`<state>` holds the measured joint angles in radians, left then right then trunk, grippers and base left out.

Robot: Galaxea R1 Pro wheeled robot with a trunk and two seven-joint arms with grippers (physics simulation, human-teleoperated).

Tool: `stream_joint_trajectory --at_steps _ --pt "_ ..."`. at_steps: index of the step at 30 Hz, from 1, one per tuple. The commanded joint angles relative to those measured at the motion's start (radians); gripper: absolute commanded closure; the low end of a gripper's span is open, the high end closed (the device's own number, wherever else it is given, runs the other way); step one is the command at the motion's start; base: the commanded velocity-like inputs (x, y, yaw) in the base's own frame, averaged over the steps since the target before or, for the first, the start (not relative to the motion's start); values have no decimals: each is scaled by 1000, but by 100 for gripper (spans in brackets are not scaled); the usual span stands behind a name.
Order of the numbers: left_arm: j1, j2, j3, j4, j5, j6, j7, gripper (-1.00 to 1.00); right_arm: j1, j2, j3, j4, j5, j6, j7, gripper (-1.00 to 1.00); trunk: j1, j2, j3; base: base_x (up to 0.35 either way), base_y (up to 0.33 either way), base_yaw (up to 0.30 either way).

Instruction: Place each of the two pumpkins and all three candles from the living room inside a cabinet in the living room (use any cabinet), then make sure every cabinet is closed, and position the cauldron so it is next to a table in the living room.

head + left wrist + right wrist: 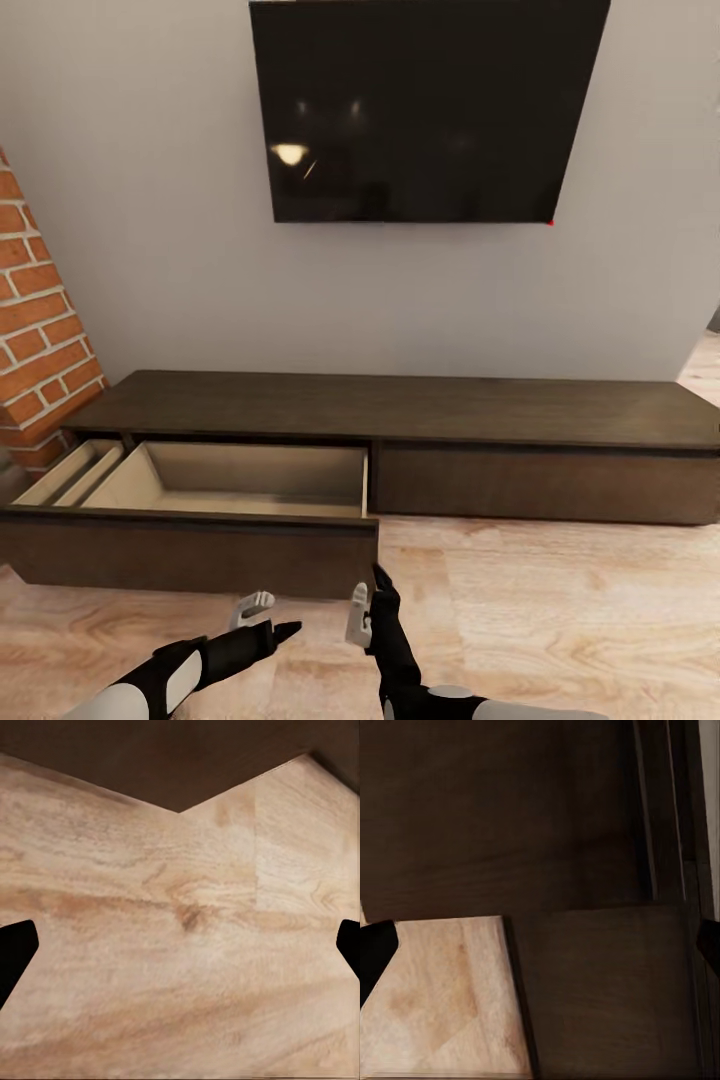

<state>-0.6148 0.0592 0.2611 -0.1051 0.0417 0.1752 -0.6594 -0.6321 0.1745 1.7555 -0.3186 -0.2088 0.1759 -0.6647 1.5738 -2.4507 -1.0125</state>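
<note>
The long low dark-brown cabinet stands against the wall. Its left drawer is pulled out, showing a pale beige inside with nothing in it; the right drawer front is shut. My left gripper hovers over the floor just before the pulled-out drawer front, open and holding nothing. My right gripper is near that front's right corner, also open and holding nothing. In the wrist views the left gripper faces floorboards and the right gripper faces the dark cabinet front. Pumpkins, candles, cauldron and table are out of view.
A black TV hangs on the grey wall above the cabinet. A red brick wall juts out at the left, beside the open drawer. Light wooden floor stretches to the right in front of the cabinet.
</note>
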Motion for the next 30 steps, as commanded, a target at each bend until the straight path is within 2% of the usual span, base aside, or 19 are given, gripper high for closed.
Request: stream_joint_trajectory --at_steps 1,30 --pt "0 0 4 -1 4 10 -4 -100 -1 0 9 -2 -8 8 -6 -100 -1 0 -1 -183 0 0" --pt "0 -1 3 2 4 10 -2 -100 -1 0 10 -5 -10 5 1 -100 -1 0 -1 -193 0 0"
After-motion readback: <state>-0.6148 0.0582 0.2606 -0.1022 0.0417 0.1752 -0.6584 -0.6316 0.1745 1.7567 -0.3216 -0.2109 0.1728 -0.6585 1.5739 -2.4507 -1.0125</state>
